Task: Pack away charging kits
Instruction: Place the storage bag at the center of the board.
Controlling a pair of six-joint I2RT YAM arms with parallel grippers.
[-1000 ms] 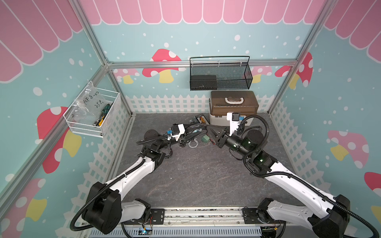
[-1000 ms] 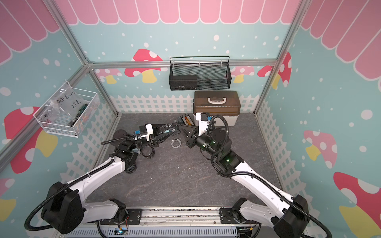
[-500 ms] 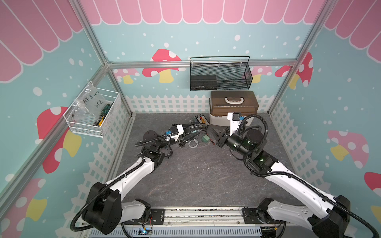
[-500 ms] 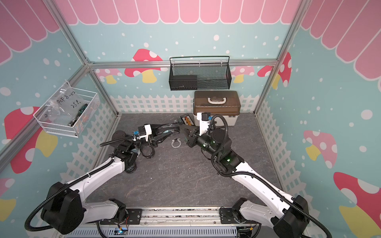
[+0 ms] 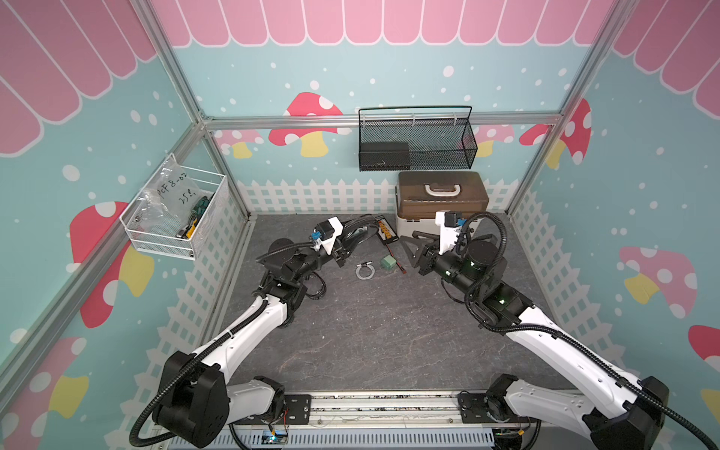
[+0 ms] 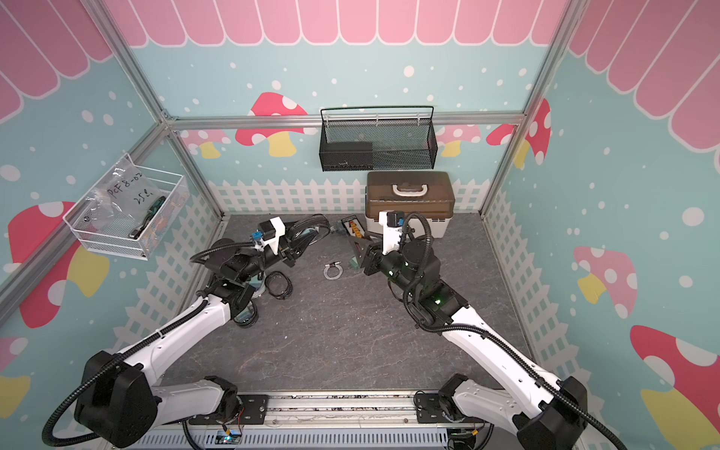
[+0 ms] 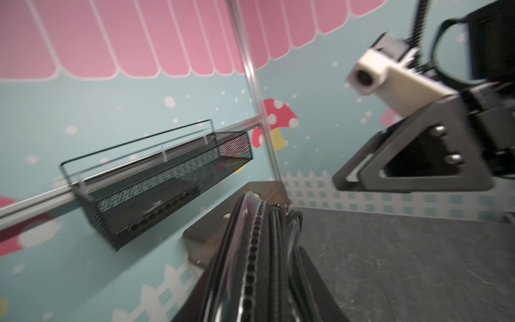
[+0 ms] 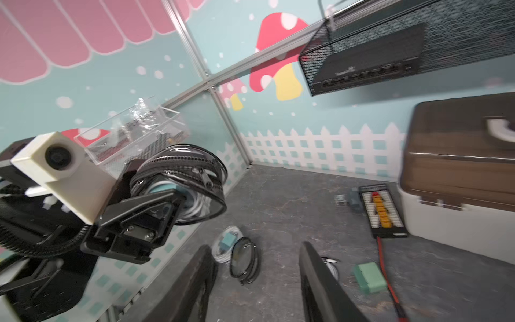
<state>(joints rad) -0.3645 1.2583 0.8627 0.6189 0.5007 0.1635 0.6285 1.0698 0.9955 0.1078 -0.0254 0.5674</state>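
Observation:
My left gripper (image 5: 350,238) is shut on a round clear zip pouch (image 5: 359,229), held off the floor on edge. In the right wrist view the pouch (image 8: 192,178) shows a teal adapter and white cable inside. My right gripper (image 5: 410,249) stands open and empty a short way right of the pouch, its jaws (image 8: 255,281) wide apart over bare floor. On the floor between the arms lie a teal cube adapter (image 5: 388,262) and a white cable coil (image 5: 364,270). A black coil (image 8: 245,259) and a white coil with a teal adapter (image 8: 226,243) lie under the left arm.
A flat black board with orange connectors (image 5: 385,232) lies against the white box with brown lid (image 5: 442,198) at the back. A black mesh basket (image 5: 417,144) hangs on the back wall, and a white wire basket (image 5: 175,218) hangs on the left wall.
My right gripper's jaws were shut near the pouch and have now opened, with nothing in them. The left gripper has kept its hold on the pouch and has moved a short way sideways.

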